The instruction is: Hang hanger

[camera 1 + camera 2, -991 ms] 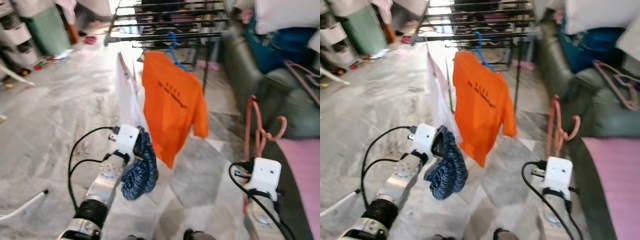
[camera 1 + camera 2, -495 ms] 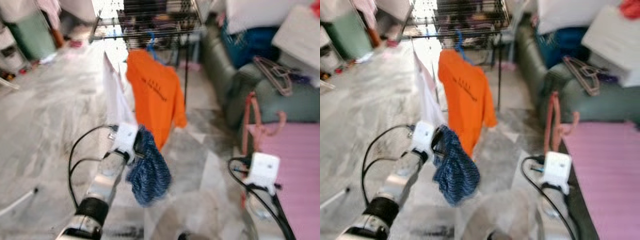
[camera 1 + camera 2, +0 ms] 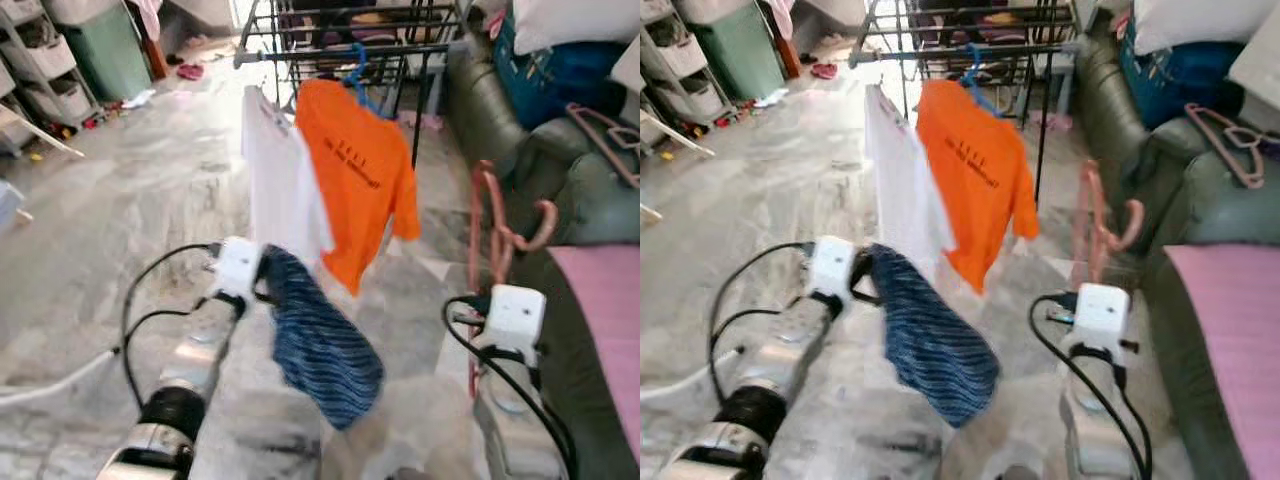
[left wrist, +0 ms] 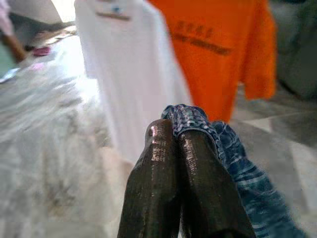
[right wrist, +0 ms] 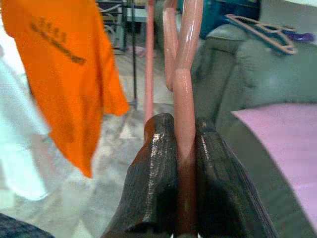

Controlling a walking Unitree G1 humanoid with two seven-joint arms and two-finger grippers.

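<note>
- Right gripper (image 5: 176, 144) pinched the pink hanger (image 3: 497, 225) upright beside the sofa (image 3: 560, 190)
- Left gripper (image 4: 171, 136) pressed together on blue cloth (image 3: 325, 350)
- Orange shirt (image 3: 360, 190) hung on the rack (image 3: 340, 45) above marble floor (image 3: 130, 210)

Rack rail (image 3: 350, 52) ahead: orange shirt (image 3: 360, 180) & white shirt (image 3: 280, 190) hang side by side, blocking the central approach. Open marble floor (image 3: 130, 210) to the left, passable. Sofa (image 3: 560, 190) close on the right; narrow gap between sofa & orange shirt.
</note>
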